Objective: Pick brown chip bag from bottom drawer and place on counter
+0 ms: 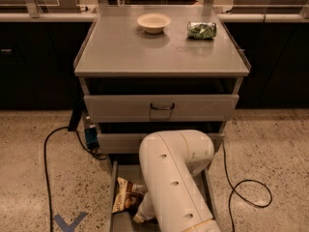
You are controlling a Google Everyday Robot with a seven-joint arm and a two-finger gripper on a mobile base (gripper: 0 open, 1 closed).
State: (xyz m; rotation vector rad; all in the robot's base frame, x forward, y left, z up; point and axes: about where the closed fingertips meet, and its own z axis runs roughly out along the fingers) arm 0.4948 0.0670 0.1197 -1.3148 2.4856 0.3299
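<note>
The brown chip bag, cream and dark brown foil, lies at the left side of the open bottom drawer, low in the camera view. My gripper is down in that drawer right against the bag's right edge, mostly hidden under my thick white arm. The arm covers most of the drawer floor. The counter is the grey cabinet top above.
A pale bowl and a green and silver can sit at the back of the counter. Two shut drawer fronts are above the open drawer. Black cables trail over the floor on both sides. Blue tape marks the floor at left.
</note>
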